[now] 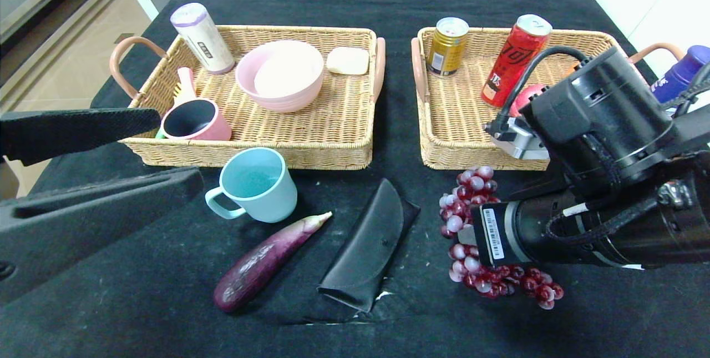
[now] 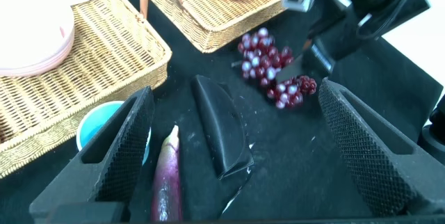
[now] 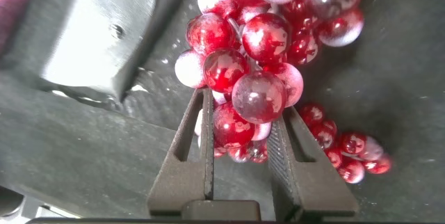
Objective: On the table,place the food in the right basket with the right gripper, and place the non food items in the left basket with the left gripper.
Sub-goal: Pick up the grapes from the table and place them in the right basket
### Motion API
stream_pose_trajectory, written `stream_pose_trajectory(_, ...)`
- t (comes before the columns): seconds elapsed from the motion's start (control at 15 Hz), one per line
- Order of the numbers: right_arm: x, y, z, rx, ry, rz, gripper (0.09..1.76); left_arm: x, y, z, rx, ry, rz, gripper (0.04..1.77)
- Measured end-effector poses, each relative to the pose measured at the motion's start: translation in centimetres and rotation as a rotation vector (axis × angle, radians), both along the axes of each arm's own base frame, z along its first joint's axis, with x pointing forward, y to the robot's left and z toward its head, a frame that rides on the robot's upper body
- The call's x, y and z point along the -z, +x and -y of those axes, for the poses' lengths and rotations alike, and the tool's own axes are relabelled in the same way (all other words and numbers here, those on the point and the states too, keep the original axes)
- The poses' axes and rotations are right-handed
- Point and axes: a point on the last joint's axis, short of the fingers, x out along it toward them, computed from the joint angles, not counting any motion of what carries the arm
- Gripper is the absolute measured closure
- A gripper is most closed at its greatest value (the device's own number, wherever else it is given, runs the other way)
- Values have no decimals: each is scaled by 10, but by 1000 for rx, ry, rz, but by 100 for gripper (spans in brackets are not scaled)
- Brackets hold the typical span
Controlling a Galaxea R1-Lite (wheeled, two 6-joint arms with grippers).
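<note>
Grapes (image 1: 477, 225) are lying on the black cloth just in front of the right basket (image 1: 444, 141). In the head view the right arm's bulk is covering the middle of the bunch and hiding most of the right gripper. The right wrist view is supplying what is missing: the right gripper (image 3: 242, 133) is sitting down over the grapes (image 3: 257, 71), fingers (image 3: 198, 147) narrowed with berries pinched between them; the bunch is resting on the cloth.

The left wrist view is showing the left gripper (image 2: 233, 147) hanging wide apart, holding nothing, on the far side of the case (image 2: 221, 130) from the grapes (image 2: 271, 67). The head view is showing both of its fingers (image 1: 77, 133), one over the left basket's (image 1: 249, 152) front corner.

Beside the grapes, toward the left basket: a black case (image 1: 369, 247), then an eggplant (image 1: 266, 261), then a teal mug (image 1: 255, 183).

Right basket is holding a gold can (image 1: 446, 44), a red can (image 1: 513, 58) and a reddish fruit (image 1: 524, 97) half hidden behind the arm. Left basket is holding a pink bowl (image 1: 280, 75), a pink cup (image 1: 194, 119), a white bottle (image 1: 202, 39) and a pale block (image 1: 348, 61).
</note>
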Motion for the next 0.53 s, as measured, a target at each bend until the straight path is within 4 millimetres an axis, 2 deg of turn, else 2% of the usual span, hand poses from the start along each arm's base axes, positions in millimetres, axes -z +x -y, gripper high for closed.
stream_pose_trajectory(0.53, -36, -13, 14, -3, 42, 50, 137, 0, 0, 0, 0, 1, -2, 9)
